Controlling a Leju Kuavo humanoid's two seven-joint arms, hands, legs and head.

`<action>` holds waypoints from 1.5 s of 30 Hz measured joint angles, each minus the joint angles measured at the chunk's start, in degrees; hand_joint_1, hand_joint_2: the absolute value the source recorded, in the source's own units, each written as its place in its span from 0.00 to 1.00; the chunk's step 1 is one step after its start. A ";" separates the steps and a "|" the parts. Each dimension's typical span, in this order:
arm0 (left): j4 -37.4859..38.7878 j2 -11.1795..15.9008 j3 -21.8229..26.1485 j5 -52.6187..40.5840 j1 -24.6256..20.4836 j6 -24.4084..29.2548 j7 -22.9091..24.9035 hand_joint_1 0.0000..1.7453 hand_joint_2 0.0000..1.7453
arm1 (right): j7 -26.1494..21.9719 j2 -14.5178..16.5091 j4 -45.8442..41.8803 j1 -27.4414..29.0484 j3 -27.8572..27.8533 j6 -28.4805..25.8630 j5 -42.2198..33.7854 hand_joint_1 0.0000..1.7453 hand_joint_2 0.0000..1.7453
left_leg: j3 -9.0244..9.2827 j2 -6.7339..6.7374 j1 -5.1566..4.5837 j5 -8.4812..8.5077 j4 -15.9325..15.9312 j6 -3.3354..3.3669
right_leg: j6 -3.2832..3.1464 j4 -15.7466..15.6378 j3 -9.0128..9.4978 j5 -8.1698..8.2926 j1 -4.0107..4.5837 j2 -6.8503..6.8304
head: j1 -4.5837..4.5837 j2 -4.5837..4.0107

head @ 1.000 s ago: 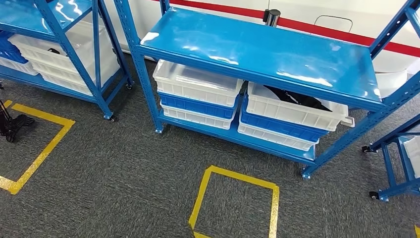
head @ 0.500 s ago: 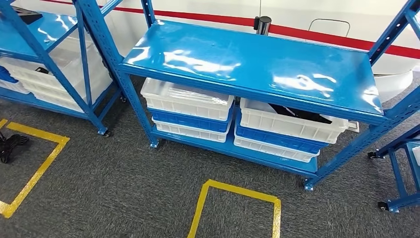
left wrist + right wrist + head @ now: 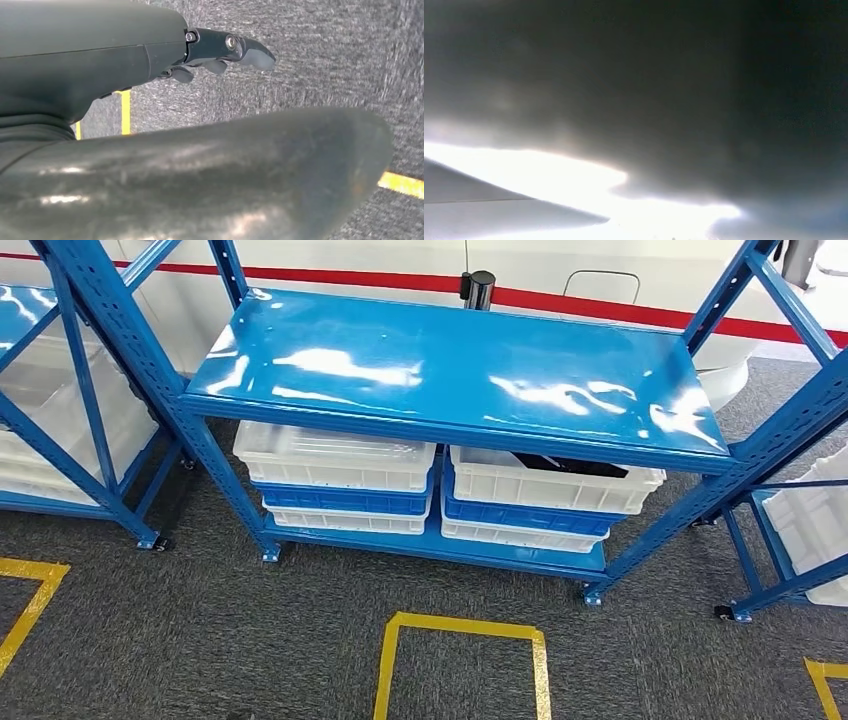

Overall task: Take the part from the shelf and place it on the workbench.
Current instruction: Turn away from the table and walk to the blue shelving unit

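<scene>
Head view: from high, facing forward and down at the blue shelf (image 3: 450, 370) and the grey carpet (image 3: 200, 640) with yellow tape (image 3: 460, 625). Left wrist view: very near behind the left hand (image 3: 150, 150), facing down at the same carpet and tape. Right wrist view: blurred, direction not readable.

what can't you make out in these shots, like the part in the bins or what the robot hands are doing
- Black part in the top white plastic bin on the right, head view: the glossy blue metal shelf board above covers most of it, so its shape is unclear.
- Left robot hand, left wrist view: its thick grey thumb blocks the lower part of the view; grasp unclear.
- Right robot hand, right wrist view: dark blur and glare, nothing readable.
</scene>
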 joint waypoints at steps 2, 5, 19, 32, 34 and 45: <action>0.00 -0.05 0.01 0.00 -0.02 0.00 -0.01 0.00 0.00 | -0.01 -0.02 0.01 0.08 -0.02 0.00 0.00 0.00 0.00 | 0.93 1.01 -0.28 -0.68 -0.03 0.00 | 0.40 -5.46 1.69 3.60 0.40 -0.79 | 0.04 0.00; 0.00 -0.25 0.02 -0.01 -0.11 0.00 -0.04 0.00 0.00 | -0.04 -0.22 -0.01 -0.16 -0.02 -0.02 -0.01 0.00 0.00 | 2.15 2.29 -0.72 -1.69 -0.12 -0.51 | -0.78 -15.14 5.69 8.09 1.76 -3.76 | 0.05 0.00; -0.05 0.01 0.02 -0.62 -0.24 0.07 -0.48 0.00 0.00 | -0.22 -0.01 -0.01 -0.17 -0.50 0.04 0.21 0.00 0.00 | -0.41 -1.82 0.26 -1.51 3.79 -2.95 | -2.47 -16.71 9.21 7.95 0.64 4.17 | -0.82 0.00; -0.07 -0.01 0.09 -0.72 -0.52 0.07 -1.40 0.00 0.00 | -0.66 -0.10 -0.03 -0.29 -0.55 -0.35 0.98 0.00 0.00 | 2.32 -1.56 0.12 -1.16 -0.98 0.54 | -0.93 -4.52 1.96 2.56 0.39 0.35 | 0.13 0.00; -0.07 0.01 0.10 -0.72 -0.47 0.07 -1.40 0.00 0.00 | -0.66 -0.11 -0.03 -0.22 -0.56 -0.35 0.98 0.00 0.00 | 2.46 -1.13 0.19 -1.42 -0.97 0.45 | -0.49 -0.06 -1.17 1.80 0.05 0.09 | 0.13 0.00; -0.09 0.01 0.11 -0.78 -0.53 0.03 -1.45 0.00 0.00 | -0.73 -0.18 -0.03 -0.09 -0.59 -0.35 1.12 0.00 0.00 | 3.80 -0.67 0.74 -4.52 0.89 -3.11 | -1.70 -16.42 7.52 8.54 -0.01 -0.45 | 0.09 0.00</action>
